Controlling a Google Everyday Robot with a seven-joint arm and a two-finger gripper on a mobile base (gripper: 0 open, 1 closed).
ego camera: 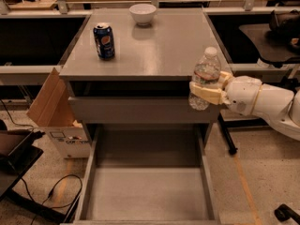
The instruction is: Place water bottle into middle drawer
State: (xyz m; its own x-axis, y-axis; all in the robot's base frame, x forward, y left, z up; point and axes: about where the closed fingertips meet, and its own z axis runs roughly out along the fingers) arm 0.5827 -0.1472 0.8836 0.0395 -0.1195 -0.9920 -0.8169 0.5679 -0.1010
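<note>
The gripper (201, 93) is clamped around the lower half of the water bottle (206, 71), its pale fingers (206, 87) wrapping the body below the label band. The bottle stands upright in the air, off the front right corner of the cabinet top (159, 50) and in front of the plain grey drawer front (131, 109). The white arm (262, 102) reaches in from the right.

The bottle looks like thin clear plastic, so it is probably light, a little slippery, and apt to buckle under a hard squeeze. The present hold on the body seems sound, since the shoulder tapers and the cap is narrow. How full it is cannot be told.

Below and to the left, the middle drawer (145, 196) is pulled out, its flat floor bare. The bottle is not yet over it and would need to come left and down before release.

On the cabinet top a blue soda can (104, 41) stands at the left and a white bowl (142, 13) at the back. A cardboard box (49, 108) sits on the ground beside the cabinet.
</note>
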